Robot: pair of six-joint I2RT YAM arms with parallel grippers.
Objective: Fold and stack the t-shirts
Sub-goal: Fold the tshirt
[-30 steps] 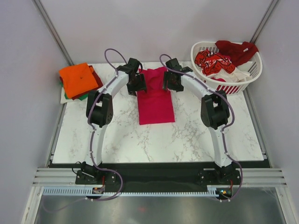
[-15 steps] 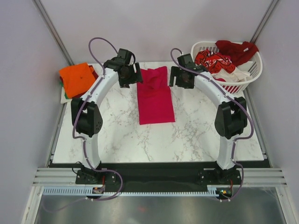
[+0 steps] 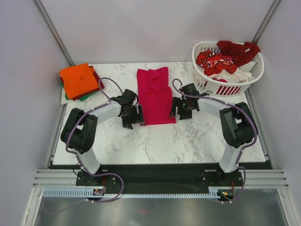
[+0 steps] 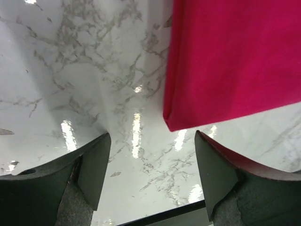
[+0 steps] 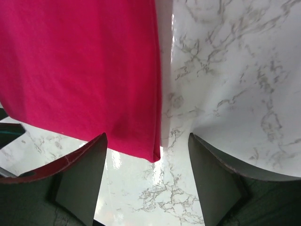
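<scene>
Hovering left gripper (image 4: 153, 141) and right gripper (image 5: 146, 141), both spread empty, at near corners of the magenta t-shirt (image 3: 156, 96); floppy, so I'd pinch every layer.

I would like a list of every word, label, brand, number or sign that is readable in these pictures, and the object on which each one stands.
No text can be read in any view.
Magenta t-shirt: plain, no print or label visible.
Orange t-shirt: no text visible.
Red-patterned t-shirt in the white basket: white marks, too small to tell whether any are letters.
</scene>
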